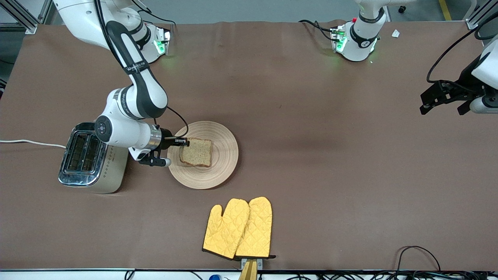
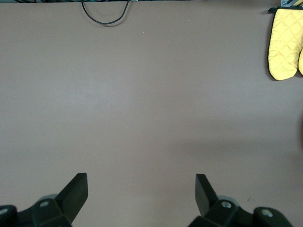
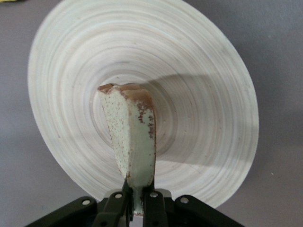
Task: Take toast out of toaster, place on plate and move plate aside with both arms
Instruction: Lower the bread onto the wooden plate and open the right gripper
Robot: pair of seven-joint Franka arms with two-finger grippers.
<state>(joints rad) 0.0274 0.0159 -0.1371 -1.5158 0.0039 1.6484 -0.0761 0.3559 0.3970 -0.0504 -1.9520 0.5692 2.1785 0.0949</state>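
Observation:
The toast, a speckled brown slice, is over the middle of the round wooden plate. My right gripper is shut on the toast's edge and holds it over the plate, beside the toaster. In the right wrist view the toast stands edge-on between the fingers, with the plate beneath it. My left gripper is open and empty, up in the air over the left arm's end of the table. In the left wrist view its fingers are spread over bare table.
A silver two-slot toaster stands at the right arm's end beside the plate, its white cord running off the table edge. Two yellow oven mitts lie nearer the front camera, also in the left wrist view. Cables lie along the front edge.

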